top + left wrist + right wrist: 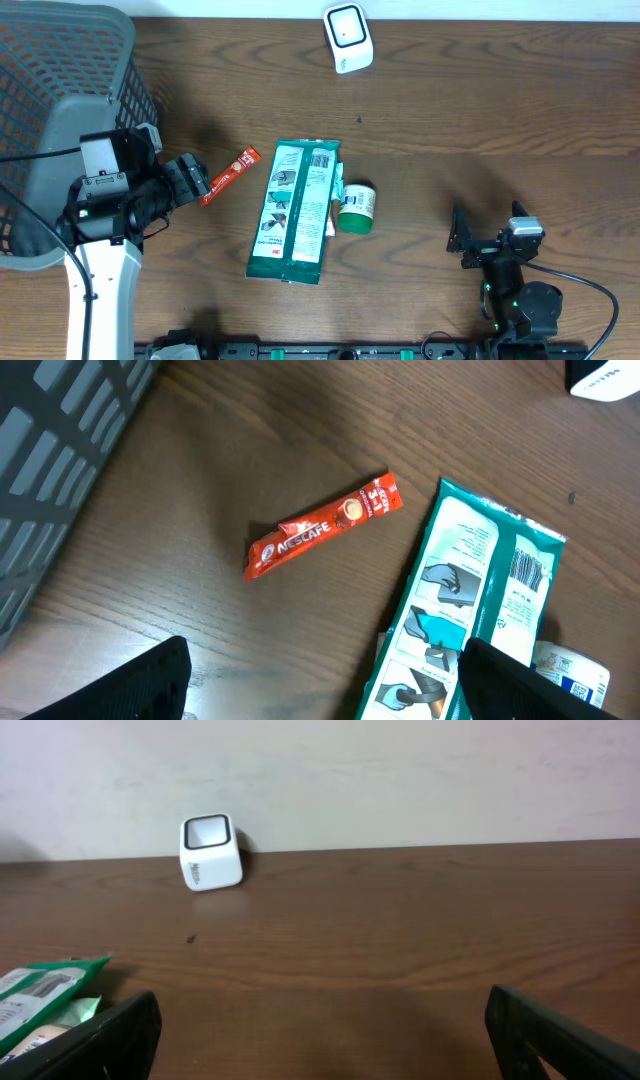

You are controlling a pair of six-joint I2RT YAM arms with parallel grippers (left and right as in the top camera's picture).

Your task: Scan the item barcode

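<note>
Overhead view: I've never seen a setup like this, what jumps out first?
The big green-and-white packet lying flat in the centre, with a small green jar beside its right side. Left of it lies a red Nescafe stick, right at the left claw, which is open. A white cube scanner sits alone at the far edge.

Left pincer (pixel 200 178), right pincer (pixel 488 222): agape, empty

A dark brown wood-grain surface (pixel 450 110) fills the room's working area, its planks running side to side under soft, even light that leaves only faint shadows. Behind its far edge stands a plain, pale wall (pixel 400 770), bare and slightly mottled. A grey mesh basket (pixel 60 140) sits at the left end.
</note>
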